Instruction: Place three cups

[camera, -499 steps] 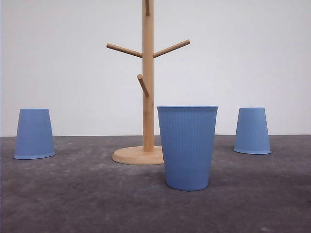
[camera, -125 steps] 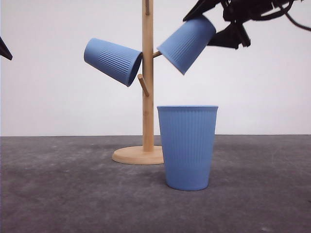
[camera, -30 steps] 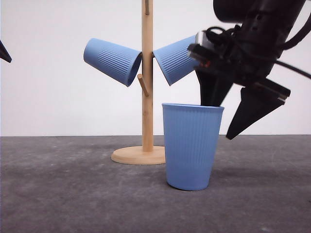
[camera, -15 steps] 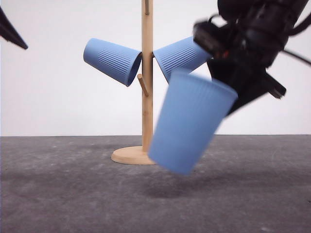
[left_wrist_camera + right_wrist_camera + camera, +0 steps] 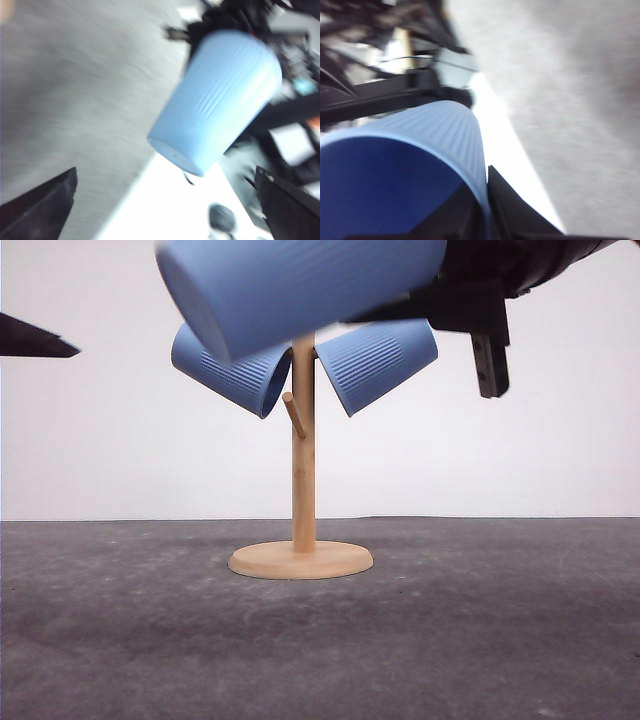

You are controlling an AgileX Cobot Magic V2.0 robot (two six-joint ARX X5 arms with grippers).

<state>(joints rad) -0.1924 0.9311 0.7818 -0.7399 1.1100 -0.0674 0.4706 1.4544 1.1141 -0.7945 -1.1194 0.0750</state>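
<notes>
Carrying third cup across top of front frame, right gripper fingers clamped on its rim, one inside, one outside. Cup lying near-horizontal: base pointing frame-left, mouth toward fingers at upper right. Rack standing directly below at centre; free short peg sitting under carried cup. Right arm nearer. Left gripper fingers spread apart, holding nothing, waiting at far left edge.

Count: three cups; two already hanging on upper pegs, left cup, right cup; one rack on desk.

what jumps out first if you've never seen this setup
A big blurred blue cup lies nearly sideways across the top of the front view, gripped at its rim by the right tool. Behind it, a wooden rack carries two more cups: one left, one right.
</notes>
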